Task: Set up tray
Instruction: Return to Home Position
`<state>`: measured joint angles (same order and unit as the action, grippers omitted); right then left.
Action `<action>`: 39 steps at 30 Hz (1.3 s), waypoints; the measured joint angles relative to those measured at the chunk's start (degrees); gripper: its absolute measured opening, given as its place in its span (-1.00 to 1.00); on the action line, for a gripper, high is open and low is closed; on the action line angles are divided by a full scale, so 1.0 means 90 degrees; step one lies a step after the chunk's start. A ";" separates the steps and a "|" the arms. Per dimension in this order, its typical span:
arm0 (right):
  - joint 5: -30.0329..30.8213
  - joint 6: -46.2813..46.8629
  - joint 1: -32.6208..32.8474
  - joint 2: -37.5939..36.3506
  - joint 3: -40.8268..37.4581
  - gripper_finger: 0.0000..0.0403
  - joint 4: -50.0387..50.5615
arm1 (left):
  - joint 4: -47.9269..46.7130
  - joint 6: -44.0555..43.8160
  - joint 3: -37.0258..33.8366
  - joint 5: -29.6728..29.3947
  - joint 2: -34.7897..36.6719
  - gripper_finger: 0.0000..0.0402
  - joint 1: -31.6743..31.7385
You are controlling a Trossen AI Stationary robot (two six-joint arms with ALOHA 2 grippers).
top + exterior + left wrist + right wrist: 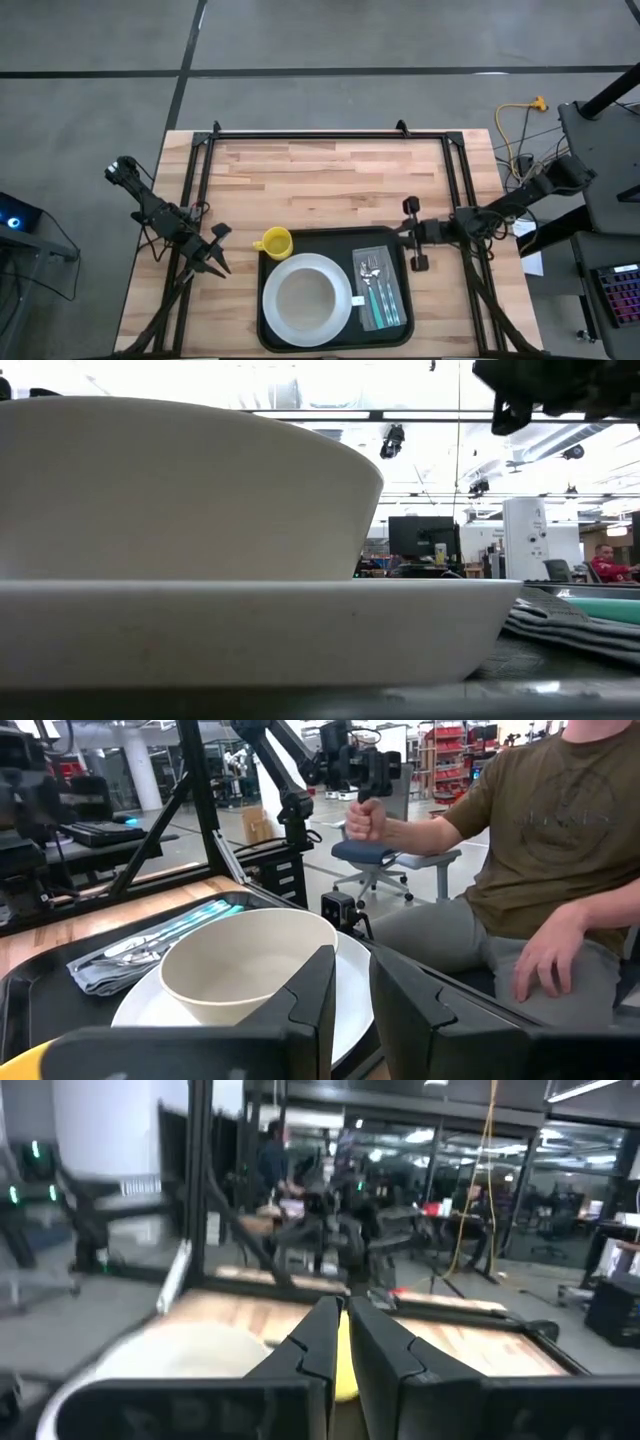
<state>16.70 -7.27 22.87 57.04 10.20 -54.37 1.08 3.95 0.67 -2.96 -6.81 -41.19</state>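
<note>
Left hand (218,254) hangs over the bench (330,180) at lower left of the high view, just off the upper-left corner of the tray (325,243), its fingers drawn nearly together on nothing. Opposite it, the right hand (406,236) sits by the tray's upper-right corner, likewise pinched close and empty.

I judge the laying done and only the retreat left. I'd raise each hand first, then draw it back along its own arm. The yellow cup (273,241) is near the left hand and the gray napkin (394,268) near the right, so a sideways sweep could knock either.

The tray lies at bottom centre. On it a white plate (271,300) carries a white bowl (305,300), which looks empty. To their right the napkin holds blue-handled cutlery (377,292). The cup stands at the tray's upper-left corner, though I cannot tell whether it is on the rim or inside it.
</note>
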 joint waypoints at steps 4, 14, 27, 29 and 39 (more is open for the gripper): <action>-0.0146 -0.0188 -0.0214 -0.0048 -0.0005 -0.89 -0.0019 | 0.0000 0.0000 0.0000 0.0002 0.0000 -0.76 0.0000; -0.1560 0.0046 -0.1700 -0.0031 -0.0171 -0.89 -0.0057 | 0.0000 0.0000 0.0000 0.0002 -0.0002 -0.76 0.0002; -0.1734 0.0116 -0.2638 -0.0460 -0.1064 -0.89 -0.1001 | 0.0000 0.0000 0.0000 0.0000 -0.0002 -0.76 0.0001; -0.1808 0.0122 -0.2666 -0.0680 -0.1080 -0.89 -0.0771 | 0.0000 0.0000 0.0000 0.0000 -0.0002 -0.76 0.0002; -0.1910 0.0256 -0.2656 -0.2019 -0.1078 -0.89 0.1091 | -0.0002 0.0000 0.0000 0.0000 -0.0002 -0.76 0.0000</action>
<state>-0.49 -4.97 -1.04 38.87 0.49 -44.55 1.06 3.95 0.67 -2.96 -6.83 -41.19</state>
